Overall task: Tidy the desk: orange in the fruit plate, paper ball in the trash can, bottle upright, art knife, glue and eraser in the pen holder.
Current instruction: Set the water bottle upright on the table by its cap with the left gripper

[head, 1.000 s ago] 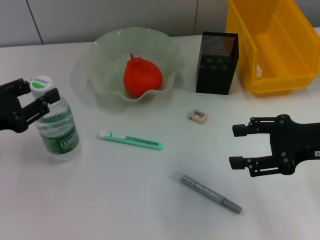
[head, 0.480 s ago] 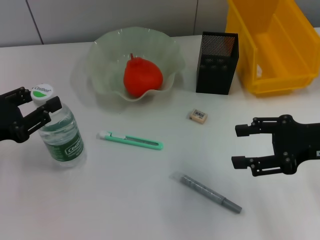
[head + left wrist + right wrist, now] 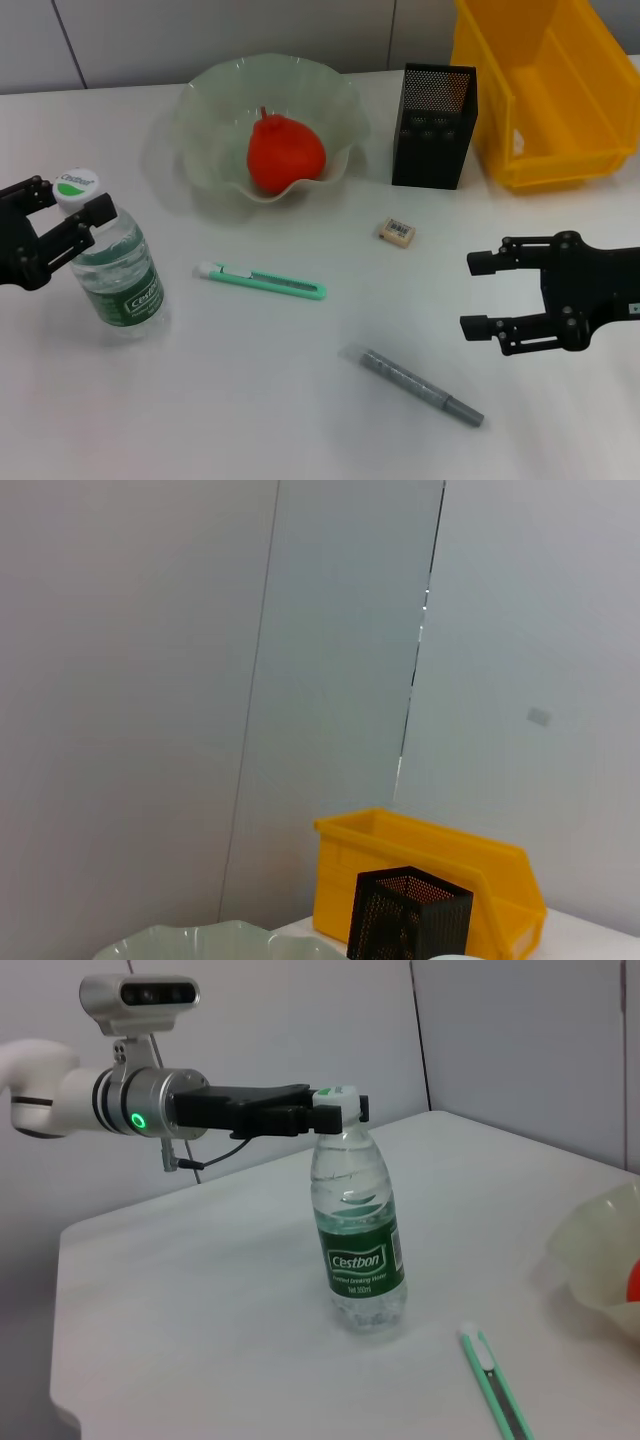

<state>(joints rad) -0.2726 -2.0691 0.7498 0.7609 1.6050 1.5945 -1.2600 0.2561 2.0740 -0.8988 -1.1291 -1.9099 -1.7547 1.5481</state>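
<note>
Clear plastic bottle (image 3: pixel 118 275), green label, white cap, stands near-upright on white bench (image 3: pixel 260 400), left side. Left gripper (image 3: pixel 62 222) fingers (image 3: pixel 92 215) sit either side of its cap, grasping it. Right gripper (image 3: pixel 480 294) hovers over bench's right side, fingers spread, empty.

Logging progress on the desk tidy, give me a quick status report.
Left tool shut on the upright clear plastic water bottle at its white cap. Right tool open, hovering over the table. Green art knife, small eraser, grey glue pen lie loose.
</note>
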